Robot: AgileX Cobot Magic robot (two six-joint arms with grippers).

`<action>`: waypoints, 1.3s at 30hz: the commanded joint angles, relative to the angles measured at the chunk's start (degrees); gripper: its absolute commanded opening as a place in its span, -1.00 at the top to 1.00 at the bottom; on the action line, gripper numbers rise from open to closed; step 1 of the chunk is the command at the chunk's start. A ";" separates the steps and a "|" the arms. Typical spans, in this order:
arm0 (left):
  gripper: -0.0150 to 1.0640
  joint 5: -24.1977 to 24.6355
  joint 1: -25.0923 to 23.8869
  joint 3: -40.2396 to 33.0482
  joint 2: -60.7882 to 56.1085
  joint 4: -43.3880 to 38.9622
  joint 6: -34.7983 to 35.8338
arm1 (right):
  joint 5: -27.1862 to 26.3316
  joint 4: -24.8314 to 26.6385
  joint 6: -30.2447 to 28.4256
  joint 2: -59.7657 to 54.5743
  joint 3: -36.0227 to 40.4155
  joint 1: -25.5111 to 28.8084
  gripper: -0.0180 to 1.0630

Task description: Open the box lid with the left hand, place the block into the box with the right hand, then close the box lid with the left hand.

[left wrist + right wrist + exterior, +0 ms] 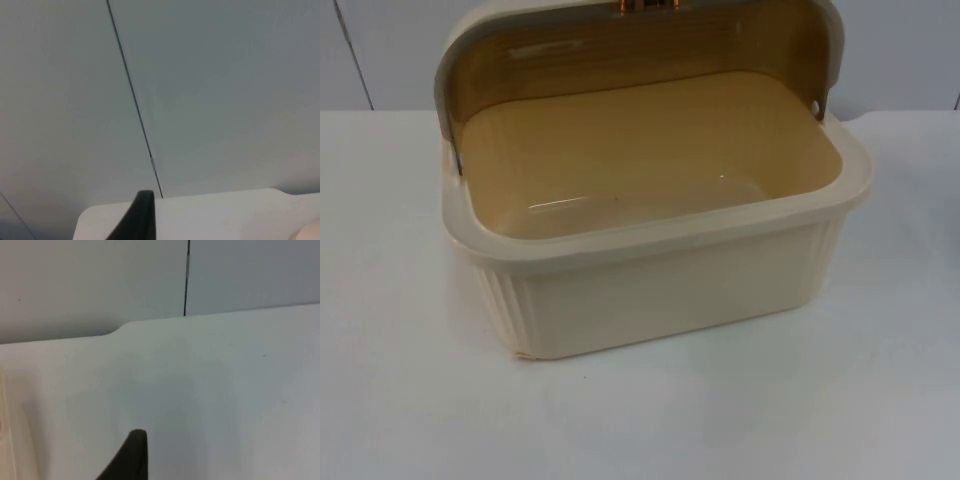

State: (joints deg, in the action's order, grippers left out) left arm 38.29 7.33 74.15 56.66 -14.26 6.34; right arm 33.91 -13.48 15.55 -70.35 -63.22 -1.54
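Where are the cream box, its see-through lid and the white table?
box (660, 290): top view, ribbed front wall.
lid (620, 50): top view, amber panel, raised open.
table (410, 400): top view, bare surface in front of the box.

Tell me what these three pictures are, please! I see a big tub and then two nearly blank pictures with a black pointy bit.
They come from a robot with two arms. One camera looks down at a white table. On it stands a cream box with its brownish see-through lid swung up, and nothing lies inside. The other two cameras ride on the robot's wrists. The black bit is a fingertip of the left gripper, which points towards the grey wall over the table's edge. The other fingertip belongs to the right gripper, which hangs above bare table. Nothing can be seen held in either.
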 commanded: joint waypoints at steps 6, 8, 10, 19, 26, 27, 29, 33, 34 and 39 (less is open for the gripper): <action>-0.97 -0.49 0.37 -0.23 -0.06 -0.52 0.49 | -1.92 0.11 0.53 -8.70 0.42 0.33 -0.86; -0.97 -0.49 0.37 -0.23 -0.06 -0.52 0.49 | -2.07 0.61 0.66 -12.61 0.42 0.33 -0.86; -0.97 -0.49 0.37 -0.23 -0.06 -0.52 0.49 | -1.97 1.76 0.76 -16.18 0.42 0.33 -0.86; -0.97 -0.11 0.37 -0.23 -0.06 -0.30 0.49 | 0.09 2.29 0.51 -27.18 0.42 0.33 -0.86; -0.97 -0.11 0.37 -0.23 -0.06 -0.30 0.49 | 3.21 3.23 0.35 -35.04 0.42 0.33 -0.86; -0.97 -0.11 0.37 -0.23 -0.06 -0.30 0.49 | 4.04 3.21 0.12 -36.13 0.42 0.33 -0.86; -0.97 -0.11 0.37 -0.23 -0.06 -0.30 0.49 | 4.72 3.21 0.12 -38.35 0.44 0.33 -0.86; -0.97 -0.08 0.37 -0.23 -0.06 -0.41 0.49 | 4.72 3.21 -0.47 -40.41 0.44 0.33 -0.86; -0.97 -0.08 0.37 -0.23 -0.06 -0.54 0.49 | 4.72 3.21 -0.83 -40.79 0.44 0.33 -0.86; -0.97 -0.08 0.37 -0.23 -0.06 -0.66 0.49 | 4.14 3.11 -3.39 -41.44 0.56 0.33 -0.86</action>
State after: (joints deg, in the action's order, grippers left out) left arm 38.29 7.33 74.15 56.66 -14.50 6.34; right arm 38.59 -10.39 13.69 -111.70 -62.91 -1.54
